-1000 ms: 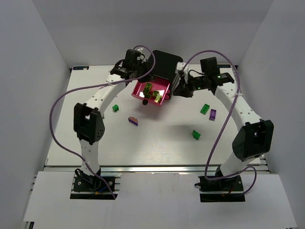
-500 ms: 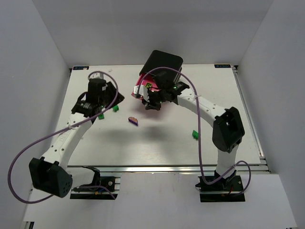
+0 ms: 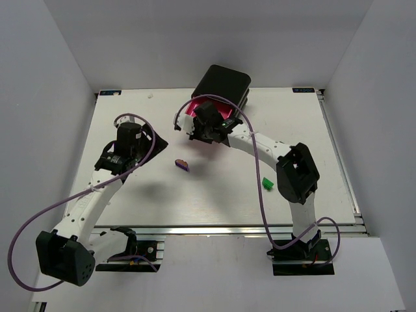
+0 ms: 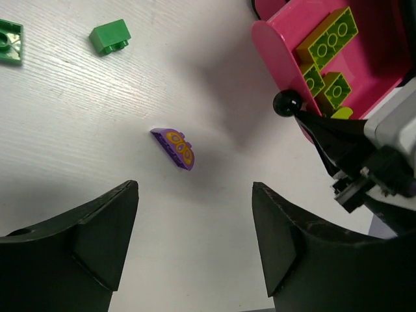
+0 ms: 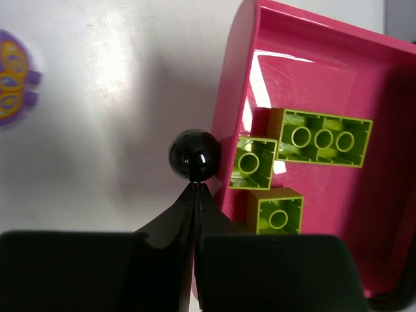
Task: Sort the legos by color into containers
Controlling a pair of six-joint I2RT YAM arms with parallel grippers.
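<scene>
The containers are a black box [image 3: 224, 83] with a magenta-pink drawer [image 5: 305, 91] pulled out at its front. In the drawer lie four yellow-green legos [image 5: 323, 138]. My right gripper [image 5: 195, 186] is shut, and its closed tips touch the drawer's black knob [image 5: 194, 155] from below. My left gripper [image 4: 195, 192] hangs open and empty above the table, left of the drawer [image 4: 364, 71]. Ahead of it lie a purple lego [image 4: 174, 147] and a green lego [image 4: 110, 37]. In the top view the purple lego [image 3: 181, 164] lies between the two grippers.
A flat green piece [image 4: 8, 42] lies at the far left of the left wrist view. Another green lego [image 3: 267, 184] sits beside the right arm's elbow. The right arm crosses the table from the drawer to its base. White walls enclose the table on three sides.
My left gripper has left the drawer, moved left and toward me, and opened. My right gripper has swung across to the drawer's front, shut, and come against the knob.
</scene>
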